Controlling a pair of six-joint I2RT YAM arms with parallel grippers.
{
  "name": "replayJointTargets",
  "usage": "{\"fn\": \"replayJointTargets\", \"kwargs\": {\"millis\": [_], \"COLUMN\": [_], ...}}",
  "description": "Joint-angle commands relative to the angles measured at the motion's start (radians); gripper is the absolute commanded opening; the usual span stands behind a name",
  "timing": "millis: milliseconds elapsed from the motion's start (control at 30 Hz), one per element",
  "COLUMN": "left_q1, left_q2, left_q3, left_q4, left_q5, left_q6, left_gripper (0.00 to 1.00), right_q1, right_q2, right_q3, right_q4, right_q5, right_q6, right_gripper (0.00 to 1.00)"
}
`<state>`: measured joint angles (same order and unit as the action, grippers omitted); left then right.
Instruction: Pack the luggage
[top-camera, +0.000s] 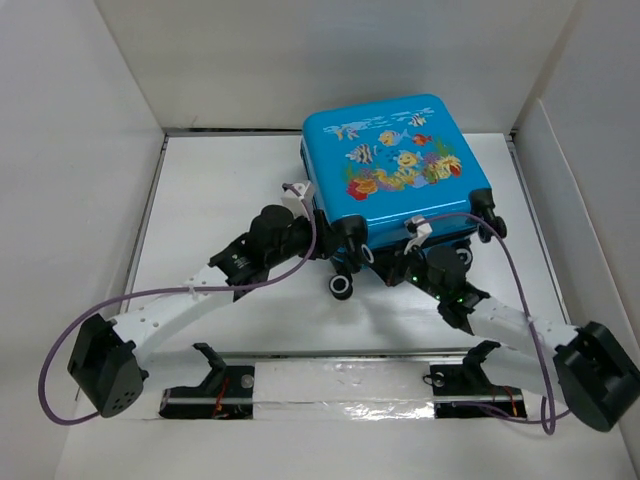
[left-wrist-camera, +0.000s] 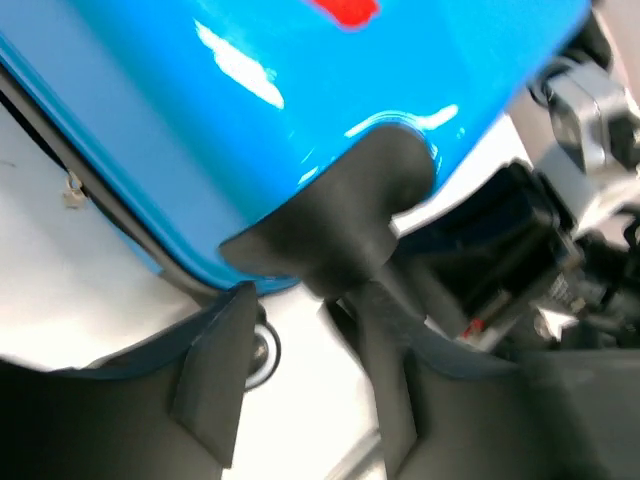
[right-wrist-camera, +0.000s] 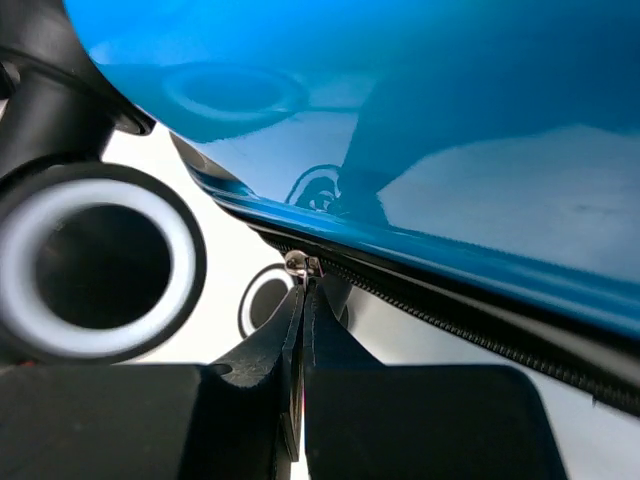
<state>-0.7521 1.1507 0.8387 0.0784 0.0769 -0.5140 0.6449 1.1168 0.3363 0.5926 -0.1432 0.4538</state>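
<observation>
The luggage (top-camera: 395, 165), a bright-blue hard-shell suitcase with a fish print, lies flat with its shell halves together at the back middle of the table. My left gripper (top-camera: 332, 236) is at its near left corner. In the left wrist view the left gripper (left-wrist-camera: 300, 350) is open, with a black wheel mount (left-wrist-camera: 350, 220) of the blue shell (left-wrist-camera: 250, 120) just above its fingers. My right gripper (top-camera: 405, 262) is under the near edge. In the right wrist view the right gripper (right-wrist-camera: 303, 290) is shut on the small metal zipper pull (right-wrist-camera: 303, 265) below the blue shell (right-wrist-camera: 400, 100).
A black-and-white suitcase wheel (top-camera: 343, 286) sticks out at the near edge and fills the left of the right wrist view (right-wrist-camera: 95, 260). The zip track (right-wrist-camera: 480, 320) runs to the right. White walls (top-camera: 80, 120) enclose the table. A taped strip (top-camera: 340, 380) lies along the near edge.
</observation>
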Motion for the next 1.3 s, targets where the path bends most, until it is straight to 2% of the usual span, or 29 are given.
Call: {"fn": "replayJointTargets", "kwargs": {"millis": [0,67,167,267,333,433,533,633,767,933,1033,1100,1200,1267], "left_q1": [0.003,0.003,-0.048,-0.101,-0.148,-0.158,-0.158,-0.158,-0.158,-0.145,-0.122,-0.122,-0.122,-0.083], "left_q2": [0.017,0.040,0.095,0.165,0.214,0.254,0.271,0.331,0.434,0.518,0.552,0.546,0.503,0.437], "left_q3": [0.002,0.010,0.031,0.106,0.137,0.166,0.180,0.272,0.396,0.536,0.608,0.641,0.628,0.544], "left_q4": [0.044,0.070,0.139,0.136,0.136,0.158,0.198,0.184,0.202,0.141,0.081,-0.004,-0.107,-0.102], "left_q5": [0.099,0.173,0.211,0.212,0.218,0.241,0.231,0.241,0.265,0.242,0.258,0.201,0.104,0.067], "left_q6": [0.003,-0.007,-0.020,0.002,0.012,0.005,0.002,0.009,0.002,0.032,0.037,0.076,0.124,0.128], "left_gripper": [0.34,0.22,0.17,0.13,0.13,0.13,0.16,0.17,0.18,0.18,0.18,0.18,0.21,0.24], "right_q1": [-0.074,-0.083,-0.114,-0.132,-0.133,-0.110,-0.038,0.083,0.304,0.458,0.458,0.458,0.458,0.458], "right_q2": [-0.161,-0.179,-0.199,-0.199,-0.207,-0.236,-0.247,-0.235,-0.200,-0.049,0.134,0.266,0.317,0.279], "right_q3": [0.035,0.052,0.040,0.010,0.012,-0.009,-0.031,-0.048,-0.094,-0.042,0.003,0.023,0.021,-0.012], "right_q4": [-0.178,-0.226,-0.240,-0.195,-0.204,-0.177,-0.134,-0.084,0.080,0.263,0.448,0.606,0.729,0.696], "right_q5": [-0.026,-0.024,-0.053,-0.071,-0.094,-0.084,-0.029,0.062,0.304,0.471,0.481,0.476,0.403,0.412], "right_q6": [-0.079,-0.104,-0.107,-0.102,-0.099,-0.063,-0.021,0.038,0.135,0.105,0.080,0.085,0.095,0.086], "right_gripper": [0.00,0.00,0.00,0.00,0.00,0.00,0.00,0.00,0.00,0.00,0.00,0.00,0.00,0.00]}}
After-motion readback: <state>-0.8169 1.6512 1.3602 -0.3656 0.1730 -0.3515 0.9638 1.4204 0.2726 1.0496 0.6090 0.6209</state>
